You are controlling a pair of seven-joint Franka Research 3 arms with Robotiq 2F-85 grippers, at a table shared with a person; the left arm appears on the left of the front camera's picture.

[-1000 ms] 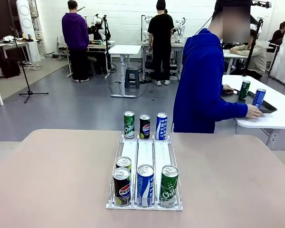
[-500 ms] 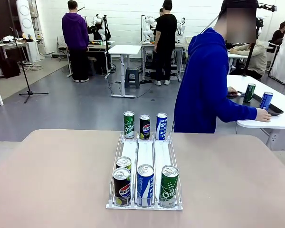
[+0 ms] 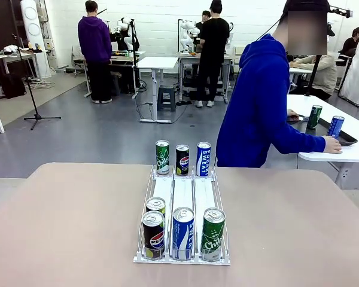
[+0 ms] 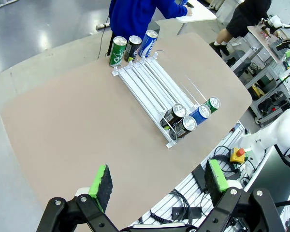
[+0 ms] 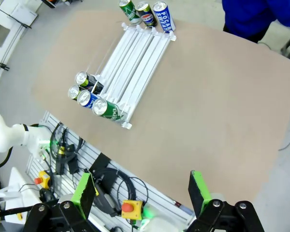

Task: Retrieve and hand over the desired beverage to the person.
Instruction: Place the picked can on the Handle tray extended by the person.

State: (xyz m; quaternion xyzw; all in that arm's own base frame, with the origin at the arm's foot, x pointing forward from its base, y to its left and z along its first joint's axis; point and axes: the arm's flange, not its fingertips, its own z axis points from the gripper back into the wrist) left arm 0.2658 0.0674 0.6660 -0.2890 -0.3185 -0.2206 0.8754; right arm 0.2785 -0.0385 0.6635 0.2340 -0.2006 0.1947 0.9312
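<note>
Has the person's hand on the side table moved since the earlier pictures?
Yes. The hand slid right along the side table, ending near the tray's right end, beside the blue can.

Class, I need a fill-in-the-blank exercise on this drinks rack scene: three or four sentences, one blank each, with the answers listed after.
1. Seen from the front, the rack holds ____ cans at its near end.
2. Three cans stand in a row at the rack's ____ end.
3. The person in the blue hoodie is reaching toward a ____ table at the side.
4. The left gripper hangs above the table with its jaws ____.

Answers: four; far; white; open
</note>
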